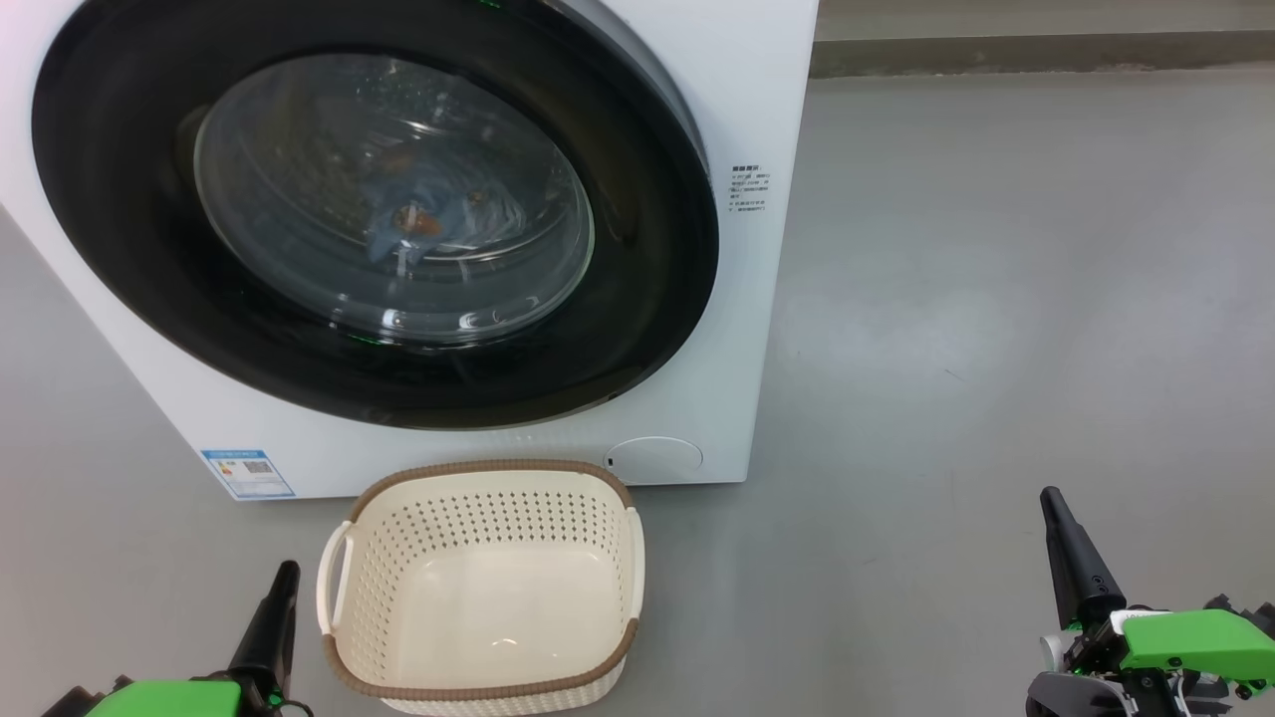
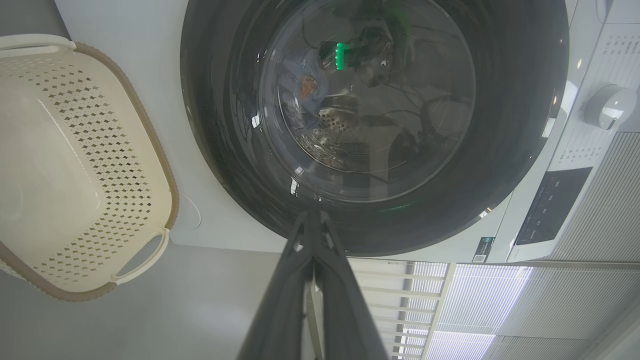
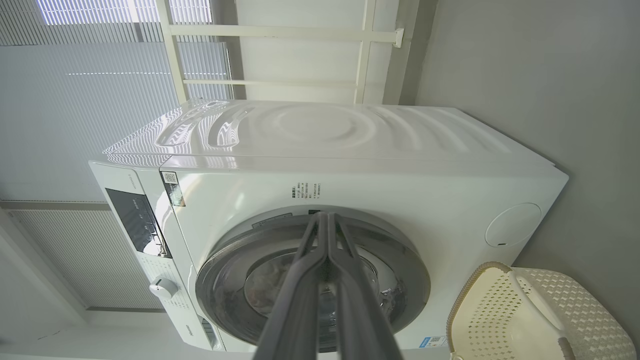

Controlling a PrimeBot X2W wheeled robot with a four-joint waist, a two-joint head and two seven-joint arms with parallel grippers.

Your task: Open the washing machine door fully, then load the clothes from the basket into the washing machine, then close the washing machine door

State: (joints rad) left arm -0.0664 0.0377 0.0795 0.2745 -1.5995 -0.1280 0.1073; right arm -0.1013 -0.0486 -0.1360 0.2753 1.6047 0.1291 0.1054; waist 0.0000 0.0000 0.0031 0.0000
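On the grey floor (image 1: 996,299), the white washing machine (image 1: 762,119) takes up the upper left of the head view, its front facing the robot. The washing machine door (image 1: 129,159) sits shut against that front, its wide glossy black rim ringing the bulging clear glass centre. Just before the machine, below the door and near the lower edge of the white front, stands the basket (image 1: 488,466). It is upright and empty, cream with a brown rim and perforated sides. The clothes (image 1: 418,217) lie inside the drum, seen through the glass as a blue heap with orange-brown patches. The left gripper (image 2: 311,220) hangs at the lower left of the head view, just left of the basket and apart from it. In the left wrist view its two dark fingers are pressed together with nothing between them, their tips lined up with the door's black rim. The right gripper (image 3: 326,220) is at the lower right of the head view, well apart from basket and machine, over bare floor; its fingers too are pressed together and hold nothing. The round service flap (image 1: 652,456) is at the front's lower right corner, just behind the basket's rim, and the blue energy label (image 1: 247,473) is at its lower left corner
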